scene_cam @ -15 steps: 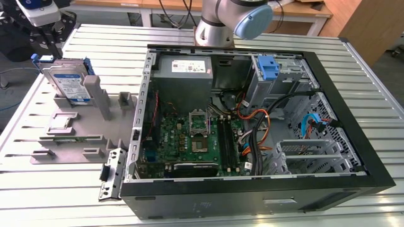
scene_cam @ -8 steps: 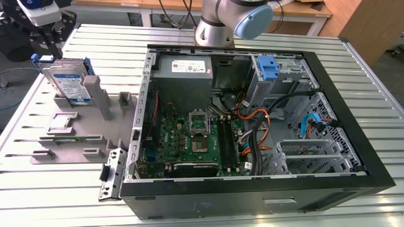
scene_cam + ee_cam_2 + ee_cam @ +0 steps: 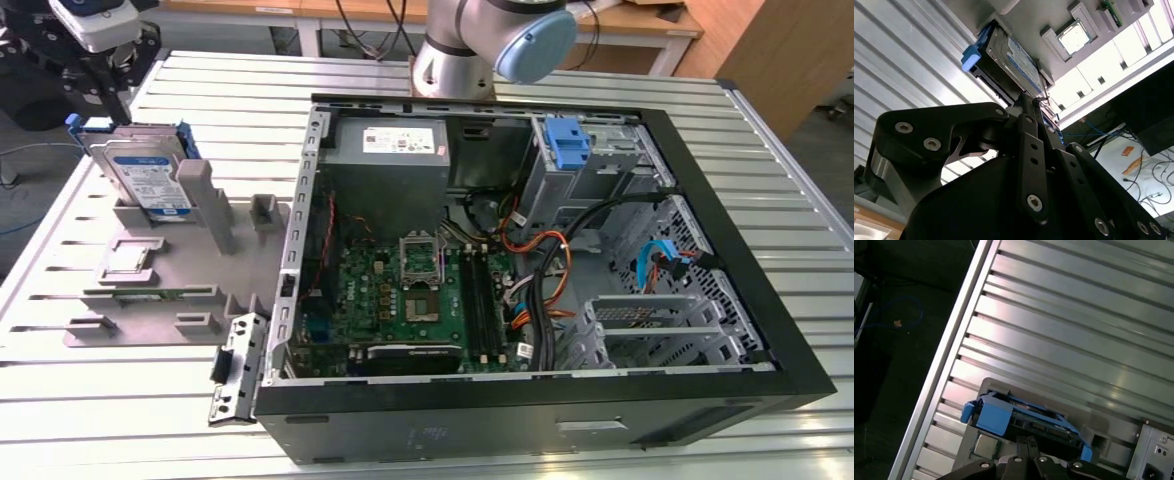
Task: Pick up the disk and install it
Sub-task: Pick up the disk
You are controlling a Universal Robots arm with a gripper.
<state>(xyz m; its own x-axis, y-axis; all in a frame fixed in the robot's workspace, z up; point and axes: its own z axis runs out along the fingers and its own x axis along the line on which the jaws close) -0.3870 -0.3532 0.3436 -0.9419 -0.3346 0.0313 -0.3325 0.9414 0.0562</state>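
**Disk standing in its fixture, gripper at its top edge**

Nearest you in the exterior view, the open computer case (image 3: 534,400) lies on the slatted table (image 3: 120,430) with its motherboard (image 3: 414,290) exposed. Beside it, toward the exterior view's left, is a grey fixture (image 3: 147,290). At the fixture's far end the disk (image 3: 140,170) (image 3: 1014,57) (image 3: 996,415) stands on edge, outside the case. The gripper (image 3: 118,100) (image 3: 1029,102) (image 3: 1026,442) hangs at the disk's upper edge, and you cannot tell whether it is clamped or released. At the far end of the case sit the power supply (image 3: 400,140) and an upright blue bracket (image 3: 567,140).

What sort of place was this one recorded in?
Probably a robotics lab bench for computer assembly: an opened desktop computer case lies on a slotted aluminium table, the disk stands in a grey fixture beside it, and a robot arm rises nearby.
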